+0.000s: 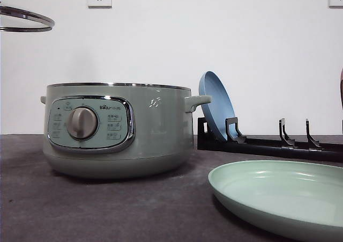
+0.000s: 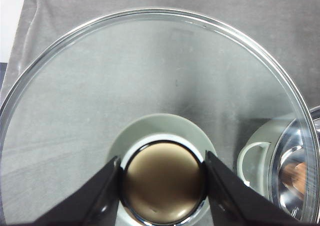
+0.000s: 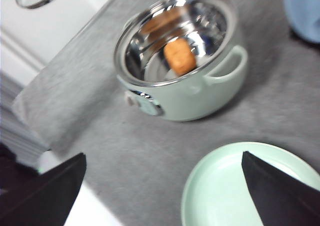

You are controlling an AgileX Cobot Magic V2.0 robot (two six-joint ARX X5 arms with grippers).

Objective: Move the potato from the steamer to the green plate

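Observation:
The pale green steamer [image 1: 118,129] stands open on the grey cloth, left of centre. The orange-brown potato [image 3: 180,56] lies inside its shiny bowl [image 3: 150,60]. The green plate [image 1: 278,196] lies empty at the front right, close to the steamer. My left gripper [image 2: 162,158] is shut on the knob [image 2: 162,183] of the glass lid [image 2: 150,75] and holds it in the air, up and left of the steamer; the lid's rim [image 1: 27,19] shows there. My right gripper [image 3: 164,158] hangs open, high up on the near side of the green plate [image 3: 250,186], holding nothing.
A blue plate [image 1: 217,105] leans upright in a black dish rack [image 1: 268,140] behind the green plate, just right of the steamer's handle [image 1: 198,100]. The grey cloth's edge [image 3: 50,141] runs along the side near the right gripper.

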